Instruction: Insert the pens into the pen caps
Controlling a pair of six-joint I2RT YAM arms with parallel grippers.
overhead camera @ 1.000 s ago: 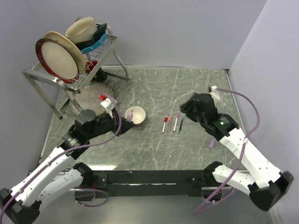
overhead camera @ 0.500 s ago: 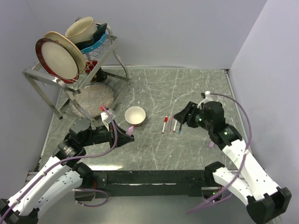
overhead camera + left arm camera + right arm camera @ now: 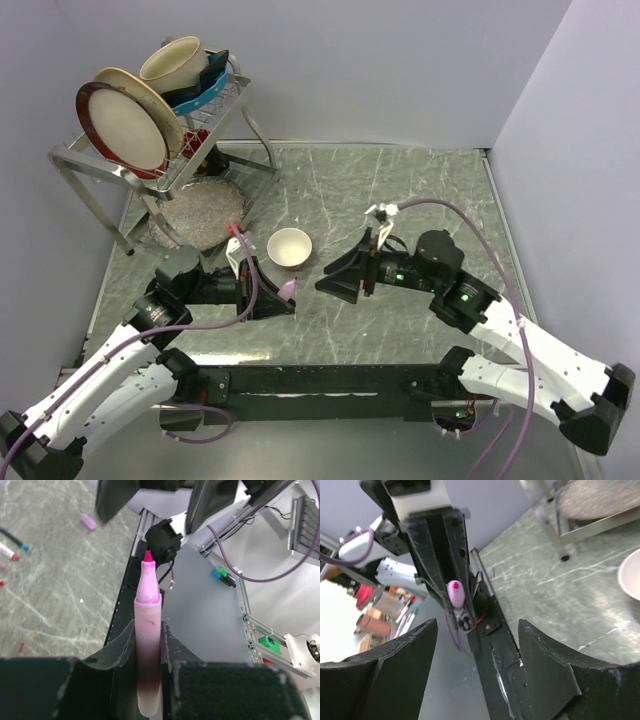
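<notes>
My left gripper (image 3: 277, 299) is shut on a pink pen (image 3: 288, 288), uncapped, its pink tip pointing right toward my right gripper. In the left wrist view the pen (image 3: 149, 585) stands up between the jaws of the gripper (image 3: 148, 630). My right gripper (image 3: 335, 281) is open and empty, facing the pen tip a short gap away. In the right wrist view the gripper (image 3: 477, 630) frames the pen (image 3: 455, 591) end on. Other pens (image 3: 7, 550) and a lilac pen cap (image 3: 89, 522) lie on the table; in the top view my right arm hides them.
A small cream bowl (image 3: 289, 247) stands just behind the two grippers. A round plate of grey granules (image 3: 200, 212) sits under a metal dish rack (image 3: 150, 150) holding plates and a bowl at the back left. Grey walls close in the marbled table (image 3: 330, 190).
My left gripper has moved the pink pen away from above the bowl and turned it to the right. My right arm has swung left, over the pens on the table, to face it.
</notes>
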